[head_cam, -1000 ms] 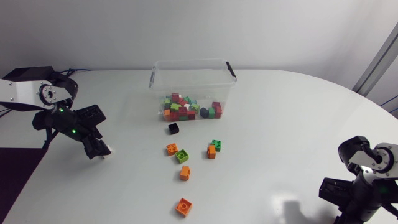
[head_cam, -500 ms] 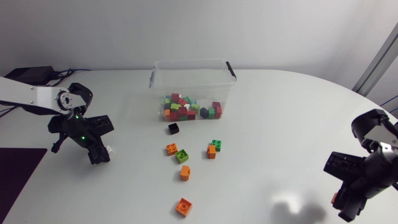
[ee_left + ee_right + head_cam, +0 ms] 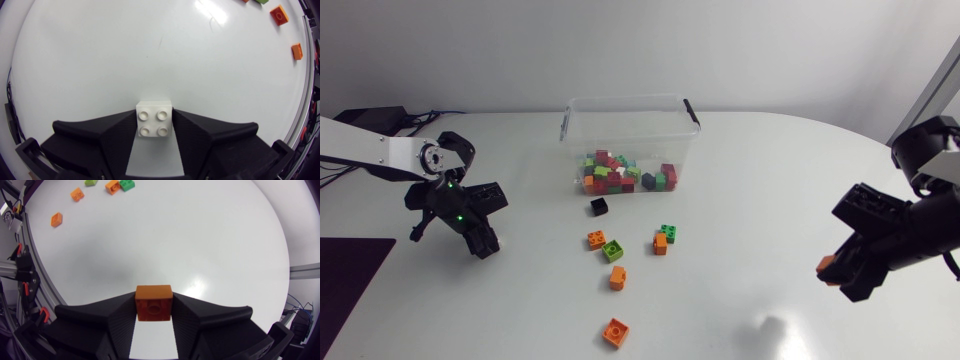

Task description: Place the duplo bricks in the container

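While my left tool [image 3: 484, 244] hangs over the left side of the tabletop [image 3: 770, 170], it pinches a white brick [image 3: 155, 123], studs facing the wrist camera. Right tool [image 3: 842, 274], over the right side, pinches an orange brick [image 3: 154, 303]. Container [image 3: 625, 99] at far middle, many bricks inside. Loose bricks [image 3: 611, 250] lie just in front of it: black, orange, green.
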{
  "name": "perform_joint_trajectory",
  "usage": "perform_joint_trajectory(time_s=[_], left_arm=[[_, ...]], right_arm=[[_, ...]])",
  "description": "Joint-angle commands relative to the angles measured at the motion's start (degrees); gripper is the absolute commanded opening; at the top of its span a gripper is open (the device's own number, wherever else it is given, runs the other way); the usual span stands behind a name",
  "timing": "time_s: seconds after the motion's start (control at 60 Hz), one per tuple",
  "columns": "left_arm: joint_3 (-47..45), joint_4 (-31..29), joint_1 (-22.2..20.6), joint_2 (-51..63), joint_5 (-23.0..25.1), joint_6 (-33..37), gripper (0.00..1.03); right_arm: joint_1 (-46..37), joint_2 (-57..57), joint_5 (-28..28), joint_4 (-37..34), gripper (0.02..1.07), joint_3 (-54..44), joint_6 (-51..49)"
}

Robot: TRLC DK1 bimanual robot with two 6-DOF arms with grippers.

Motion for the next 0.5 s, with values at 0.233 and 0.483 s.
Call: perform_joint_trajectory(time_s=[0.233, 0.483], left_arm=[[2.66, -3.71, -0.54, -7.25, 3.68, -3.04, 0.44], [4.68, -6.26, -1.69, -9.62, 5.08, -3.92, 0.44]], right_arm=[[9.61, 4.57, -4.42, 10.27, 0.32, 9.42, 14.35], [16.03, 11.61, -4.59, 18.18, 0.32, 15.48, 21.99]])
